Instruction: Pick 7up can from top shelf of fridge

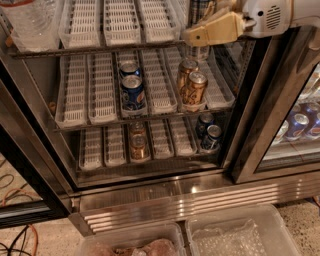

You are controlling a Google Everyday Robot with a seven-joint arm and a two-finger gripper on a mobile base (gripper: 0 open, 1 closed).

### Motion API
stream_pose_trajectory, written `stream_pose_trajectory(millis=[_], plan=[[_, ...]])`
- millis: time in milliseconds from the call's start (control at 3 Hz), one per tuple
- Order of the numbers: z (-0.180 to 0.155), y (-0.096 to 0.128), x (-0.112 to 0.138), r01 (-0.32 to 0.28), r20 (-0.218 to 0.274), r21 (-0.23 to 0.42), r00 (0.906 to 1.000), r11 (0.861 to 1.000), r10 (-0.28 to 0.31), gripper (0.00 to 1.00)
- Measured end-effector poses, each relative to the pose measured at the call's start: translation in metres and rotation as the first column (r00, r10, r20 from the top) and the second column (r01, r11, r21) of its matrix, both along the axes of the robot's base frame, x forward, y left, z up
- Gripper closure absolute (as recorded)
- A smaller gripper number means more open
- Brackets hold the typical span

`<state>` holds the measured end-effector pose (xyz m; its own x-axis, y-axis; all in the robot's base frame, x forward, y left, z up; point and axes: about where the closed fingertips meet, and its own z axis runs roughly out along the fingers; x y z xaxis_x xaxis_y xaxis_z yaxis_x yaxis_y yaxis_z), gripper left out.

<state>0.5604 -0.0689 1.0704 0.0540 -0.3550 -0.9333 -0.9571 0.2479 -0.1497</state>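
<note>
Three wire racks show inside the fridge (260, 115), and my gripper (205, 29) sits at about 1 o'clock in the view, reaching in from the 3 o'clock side at the level of the top shelf (120, 49). The 7up can (198, 9) is at my gripper, in front of that shelf's 3 o'clock end. My gripper's tan body crosses in front of the can's middle, so striped metal shows above and below it. It seems to touch the can, but I cannot tell whether my gripper is open or closed, since its far side is hidden. Toward 6 o'clock on the middle rack, two golden-brown cans (192, 87) stand just below my gripper. Two blue Pepsi cans (132, 90) stand at their 9 o'clock, well apart from them. A clear plastic container (30, 20) occupies the top shelf's 9 o'clock end.
</note>
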Motion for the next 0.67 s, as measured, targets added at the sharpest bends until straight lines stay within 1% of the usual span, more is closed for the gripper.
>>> stream_pose_trajectory(millis=[333,667], plan=[[0.000,0.000,0.000,0.000,0.000,0.000,1.0000,1.000,0.000,1.00],[-0.013,0.006,-0.015,-0.025,-0.027,-0.014,0.9993,1.000,0.025,1.00]])
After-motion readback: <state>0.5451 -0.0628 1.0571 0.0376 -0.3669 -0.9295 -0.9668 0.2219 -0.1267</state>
